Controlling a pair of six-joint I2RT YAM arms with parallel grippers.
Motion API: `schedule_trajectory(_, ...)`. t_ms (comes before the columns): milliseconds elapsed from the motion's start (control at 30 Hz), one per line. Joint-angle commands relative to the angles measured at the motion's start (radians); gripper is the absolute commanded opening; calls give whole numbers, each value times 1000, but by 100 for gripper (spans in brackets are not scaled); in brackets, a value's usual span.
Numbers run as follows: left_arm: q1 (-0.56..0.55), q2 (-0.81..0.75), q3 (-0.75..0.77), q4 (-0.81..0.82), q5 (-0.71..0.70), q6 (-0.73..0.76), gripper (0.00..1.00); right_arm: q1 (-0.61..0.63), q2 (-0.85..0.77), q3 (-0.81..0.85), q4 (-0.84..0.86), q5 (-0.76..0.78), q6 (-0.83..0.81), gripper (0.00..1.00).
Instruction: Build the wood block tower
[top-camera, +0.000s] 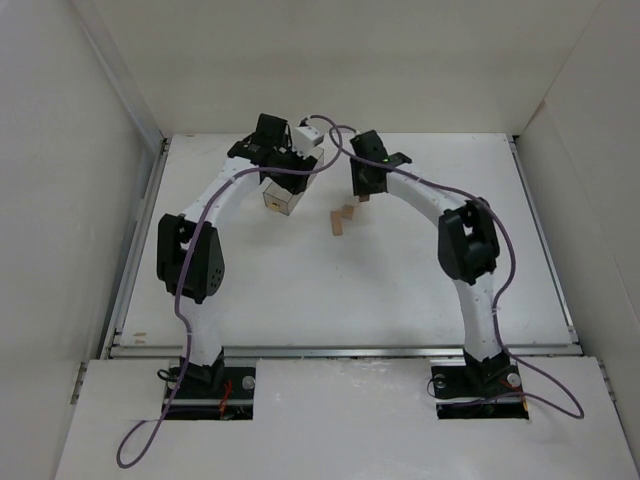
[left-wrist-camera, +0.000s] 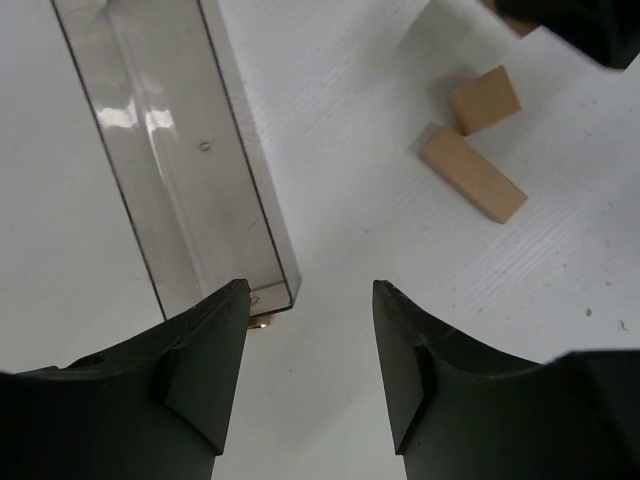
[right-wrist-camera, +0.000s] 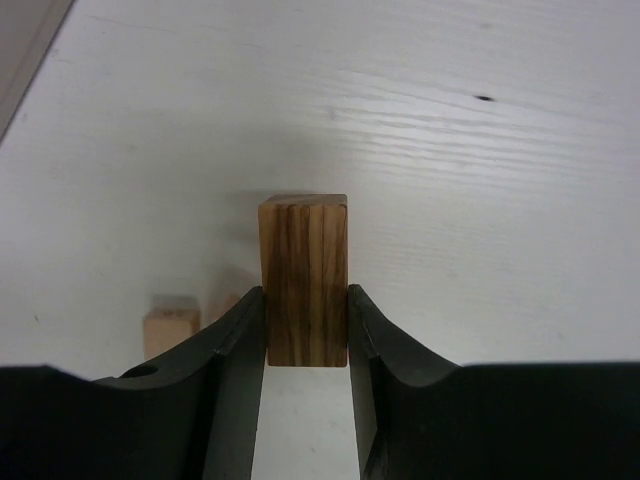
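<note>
Two light-tan wood blocks (top-camera: 343, 219) lie side by side on the white table, also in the left wrist view (left-wrist-camera: 473, 172); no stack shows. My right gripper (right-wrist-camera: 306, 300) is shut on a darker striped wood block (right-wrist-camera: 304, 278) and holds it above the table, just behind the two blocks (top-camera: 362, 195). One loose block (right-wrist-camera: 170, 330) shows low left in the right wrist view. My left gripper (left-wrist-camera: 310, 295) is open and empty, hovering beside the near end of the clear plastic box (left-wrist-camera: 175, 150).
The clear plastic box (top-camera: 285, 195) lies left of the blocks, under the left arm. A white cube-like object (top-camera: 306, 135) at the back is the left wrist's own camera. White walls enclose the table on three sides.
</note>
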Motion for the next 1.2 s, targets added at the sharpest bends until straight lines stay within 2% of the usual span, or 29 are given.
schedule_trajectory(0,-29,-58,65,-59,57,48,49,-47,-198,-82,45,81,-27,0)
schedule_trajectory(167,-101,-12,39,-71,46,1,55,-100,-328,-374,101,90,23,0)
schedule_trajectory(300,-135,54,-1,23,77,-140,60,-110,-380,-511,144,61,83,0)
schedule_trajectory(433,-167,112,0,88,28,-234,63,-110,-391,-567,135,67,117,0)
schedule_trajectory(600,-230,186,40,93,-57,-234,63,-110,-411,-613,135,58,128,0)
schedule_trajectory(700,-239,217,49,83,-113,-244,63,-110,-411,-624,135,58,140,0)
schedule_trajectory(867,-239,235,49,83,-132,-253,63,-110,-400,-624,135,58,140,0)
schedule_trajectory(967,-239,257,60,83,-112,-253,63,-110,-391,-624,126,58,140,7)
schedule_trajectory(1133,-239,296,80,93,-112,-283,61,-110,-382,-602,117,58,131,25)
schedule_trajectory(1167,-239,306,80,93,-112,-283,59,-110,-382,-593,117,67,131,36)
